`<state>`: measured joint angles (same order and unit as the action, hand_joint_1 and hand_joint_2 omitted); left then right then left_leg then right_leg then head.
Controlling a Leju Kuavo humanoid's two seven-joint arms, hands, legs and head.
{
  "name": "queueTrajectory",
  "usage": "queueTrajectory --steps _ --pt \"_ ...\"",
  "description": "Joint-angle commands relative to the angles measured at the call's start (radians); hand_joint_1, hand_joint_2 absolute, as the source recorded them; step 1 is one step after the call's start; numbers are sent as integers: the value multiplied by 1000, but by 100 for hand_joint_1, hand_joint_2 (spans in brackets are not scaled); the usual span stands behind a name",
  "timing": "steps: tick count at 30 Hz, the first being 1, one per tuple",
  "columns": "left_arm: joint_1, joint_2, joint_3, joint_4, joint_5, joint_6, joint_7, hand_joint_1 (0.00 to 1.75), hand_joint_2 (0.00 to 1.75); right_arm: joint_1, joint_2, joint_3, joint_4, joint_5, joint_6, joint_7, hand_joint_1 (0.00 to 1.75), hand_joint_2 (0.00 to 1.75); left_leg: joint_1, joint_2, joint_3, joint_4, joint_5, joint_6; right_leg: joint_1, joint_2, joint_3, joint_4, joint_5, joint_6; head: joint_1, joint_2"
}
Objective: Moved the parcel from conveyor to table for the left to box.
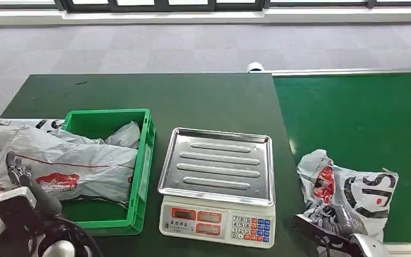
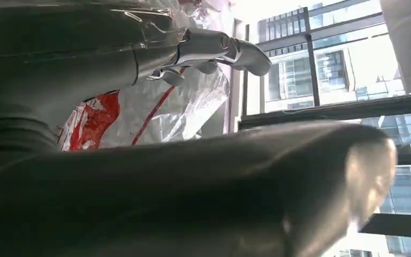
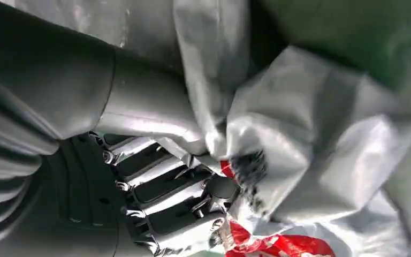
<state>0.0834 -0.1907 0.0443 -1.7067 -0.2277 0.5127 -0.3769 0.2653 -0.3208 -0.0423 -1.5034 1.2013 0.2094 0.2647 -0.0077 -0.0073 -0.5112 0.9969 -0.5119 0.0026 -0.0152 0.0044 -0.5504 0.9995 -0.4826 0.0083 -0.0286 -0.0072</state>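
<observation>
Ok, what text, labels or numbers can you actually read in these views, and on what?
Silver-trayed white electronic scale: number keys "7 8 9 / 4 5 6", other keys and red displays too small to read.
Grey plastic parcel on the green conveyor, gripped by the right hand: large black letters, partly folded, unreadable.
Grey parcel in the green plastic crate: red print, blurred.

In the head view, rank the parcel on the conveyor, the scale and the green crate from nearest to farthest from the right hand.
1. Parcel on the conveyor, at the right hand, in its fingers.
2. Scale, on the table to its left.
3. Green crate, left of the scale.
</observation>
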Motion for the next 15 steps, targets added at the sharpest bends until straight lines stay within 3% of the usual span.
queueTrajectory --steps 1,4,7,9,10,15 --pt "-41 5 19 65 2 -11 18 0 0 3 53 120 12 13 -20 40 175 175 2 1 2 -2 1 -2 2 0 3 -3 1 -1 0 0" --pt "-21 3 23 53 0 -6 16 0 0 -26 61 106 14 58 -114 59 175 175 2 1 3 -3 1 -2 2 0 3 -4 1 -1 0 0" --pt "19 -14 45 5 3 -9 -4 0 0 -134 131 38 26 147 -316 18 175 175 2 9 3 -4 0 -2 2 7 1 -3 3 -1 0 0" --pt "36 -24 53 -19 1 -16 -11 0 0 -195 163 21 7 193 -348 10 175 175 1 9 -7 -2 0 -1 1 8 -1 -1 3 -1 0 0" --pt "31 -31 57 -16 -2 -15 -16 0 0 -207 196 -6 -35 191 -508 -21 175 175 2 12 -6 -3 -1 -2 2 11 -1 -2 3 -1 0 0" --pt "16 -34 54 2 -4 -9 -20 0 0 -190 212 -20 -125 200 -504 -19 175 175 2 6 1 -3 1 -3 2 5 -1 -2 1 -2 0 0"
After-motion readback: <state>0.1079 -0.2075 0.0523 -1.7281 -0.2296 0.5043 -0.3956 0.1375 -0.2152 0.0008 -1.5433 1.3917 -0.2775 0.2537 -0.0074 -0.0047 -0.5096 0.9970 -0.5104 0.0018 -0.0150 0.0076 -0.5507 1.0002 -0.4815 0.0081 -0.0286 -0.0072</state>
